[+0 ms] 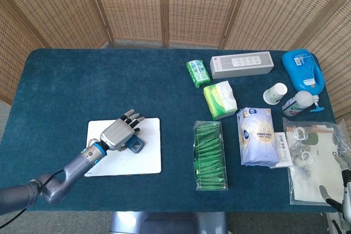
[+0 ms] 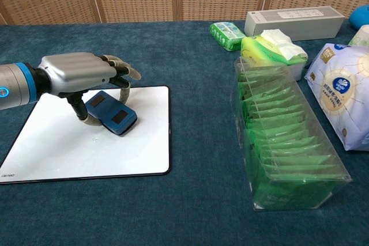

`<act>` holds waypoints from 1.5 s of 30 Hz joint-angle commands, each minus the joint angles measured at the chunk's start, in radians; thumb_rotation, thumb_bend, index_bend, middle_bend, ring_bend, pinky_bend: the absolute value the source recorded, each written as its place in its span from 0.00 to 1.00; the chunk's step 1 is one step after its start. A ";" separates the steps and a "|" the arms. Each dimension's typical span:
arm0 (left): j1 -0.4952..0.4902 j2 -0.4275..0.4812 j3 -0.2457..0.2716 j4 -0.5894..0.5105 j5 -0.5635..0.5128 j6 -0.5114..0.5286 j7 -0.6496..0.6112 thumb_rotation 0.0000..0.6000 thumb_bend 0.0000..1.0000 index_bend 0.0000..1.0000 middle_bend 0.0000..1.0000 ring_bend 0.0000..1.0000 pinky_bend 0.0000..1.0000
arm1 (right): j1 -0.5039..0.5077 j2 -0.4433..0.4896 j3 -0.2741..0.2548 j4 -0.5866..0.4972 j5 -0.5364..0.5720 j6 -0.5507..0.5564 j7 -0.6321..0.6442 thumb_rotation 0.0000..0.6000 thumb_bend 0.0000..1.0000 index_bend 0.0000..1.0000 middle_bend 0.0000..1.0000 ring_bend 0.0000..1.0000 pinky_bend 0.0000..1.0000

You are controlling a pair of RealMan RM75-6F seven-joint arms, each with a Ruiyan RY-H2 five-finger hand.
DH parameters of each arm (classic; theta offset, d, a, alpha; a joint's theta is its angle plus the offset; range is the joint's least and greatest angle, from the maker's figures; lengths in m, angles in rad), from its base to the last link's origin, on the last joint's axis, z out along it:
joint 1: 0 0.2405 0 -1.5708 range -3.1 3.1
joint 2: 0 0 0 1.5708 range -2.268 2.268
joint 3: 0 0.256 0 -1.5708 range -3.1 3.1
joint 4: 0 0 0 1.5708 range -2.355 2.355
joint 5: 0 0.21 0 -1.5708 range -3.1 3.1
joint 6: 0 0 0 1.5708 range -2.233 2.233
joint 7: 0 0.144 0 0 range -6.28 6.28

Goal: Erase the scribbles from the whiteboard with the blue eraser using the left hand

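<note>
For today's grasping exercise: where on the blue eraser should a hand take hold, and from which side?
Grip the blue eraser across its two long sides, coming from above, as the left hand does. It lies flat on the whiteboard, so only its top and its edges are free.

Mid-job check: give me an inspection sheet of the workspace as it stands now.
Surface: table covered in dark teal cloth.
Job's things: whiteboard lies flat near the front left; blue eraser rests on it; one small mark shows on the board.
Clutter: clear box of green packets, tissue packs, white pack, grey box, blue jug, paper cup, plastic bag.
Hands: left hand grips the eraser; right hand only partly visible at the frame edge.
Cables: black cable along the left arm.
Surroundings: woven screens behind the table.
</note>
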 commanded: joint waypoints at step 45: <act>0.064 0.151 0.067 -0.192 0.105 0.103 -0.020 1.00 0.28 0.69 0.10 0.00 0.00 | 0.009 -0.008 -0.002 -0.003 -0.012 0.001 -0.004 1.00 0.23 0.14 0.11 0.00 0.03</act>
